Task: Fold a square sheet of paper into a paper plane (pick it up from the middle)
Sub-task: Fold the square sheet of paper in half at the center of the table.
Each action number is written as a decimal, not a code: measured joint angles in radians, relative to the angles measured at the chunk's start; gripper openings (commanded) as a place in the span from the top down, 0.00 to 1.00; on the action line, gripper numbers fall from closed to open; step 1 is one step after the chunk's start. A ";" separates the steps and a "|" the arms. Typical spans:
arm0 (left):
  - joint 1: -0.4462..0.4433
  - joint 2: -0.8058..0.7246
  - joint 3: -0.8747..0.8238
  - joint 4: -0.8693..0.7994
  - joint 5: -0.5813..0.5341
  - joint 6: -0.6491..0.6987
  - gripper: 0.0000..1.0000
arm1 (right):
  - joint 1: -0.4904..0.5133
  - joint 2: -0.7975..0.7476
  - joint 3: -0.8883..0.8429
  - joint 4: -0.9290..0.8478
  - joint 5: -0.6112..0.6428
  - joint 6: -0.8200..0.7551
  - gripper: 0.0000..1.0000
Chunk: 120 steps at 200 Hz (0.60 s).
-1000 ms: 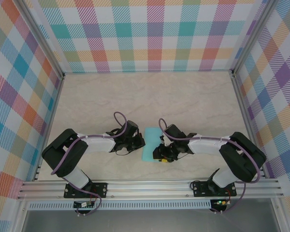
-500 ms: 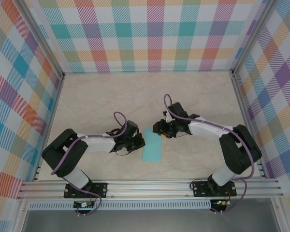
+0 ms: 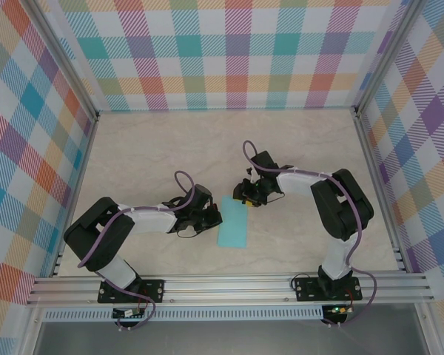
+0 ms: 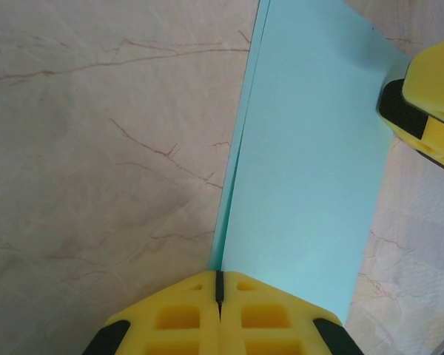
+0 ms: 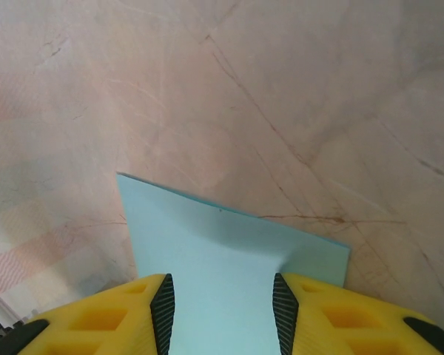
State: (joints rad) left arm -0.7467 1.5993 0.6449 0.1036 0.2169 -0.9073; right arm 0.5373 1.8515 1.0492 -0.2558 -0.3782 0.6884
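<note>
The square sheet of paper (image 3: 233,224) lies folded into a narrow turquoise rectangle on the marble table, between the two arms. My left gripper (image 3: 213,217) is shut, its yellow fingertips (image 4: 185,310) down at the sheet's left long edge (image 4: 311,163), where two layers show. My right gripper (image 3: 249,198) is open at the sheet's far short end. In the right wrist view its fingers (image 5: 159,310) straddle the paper (image 5: 222,251), with nothing pinched. One right finger (image 4: 429,111) shows at the sheet's far corner in the left wrist view.
Plaid walls (image 3: 222,52) enclose the table on three sides. An aluminium rail (image 3: 229,285) with both arm bases runs along the near edge. Bare marble (image 3: 222,148) stretches beyond the sheet toward the back wall.
My right gripper has swung from the sheet's near right edge up to its far end, jaws staying open. The left arm and the sheet have not moved.
</note>
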 measured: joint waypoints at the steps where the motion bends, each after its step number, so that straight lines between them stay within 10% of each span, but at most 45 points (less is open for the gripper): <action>1: 0.000 0.000 0.000 0.000 0.000 0.000 1.00 | 0.000 0.000 0.000 0.000 0.000 0.000 0.57; 120: 0.000 -0.004 0.000 -0.008 -0.002 0.000 0.99 | -0.050 0.033 -0.001 0.065 -0.073 0.000 0.57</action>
State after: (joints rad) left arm -0.7467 1.5951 0.6449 0.0959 0.2150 -0.9073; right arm 0.4877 1.8843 1.0481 -0.1905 -0.4515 0.6880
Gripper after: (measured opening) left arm 0.045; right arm 0.429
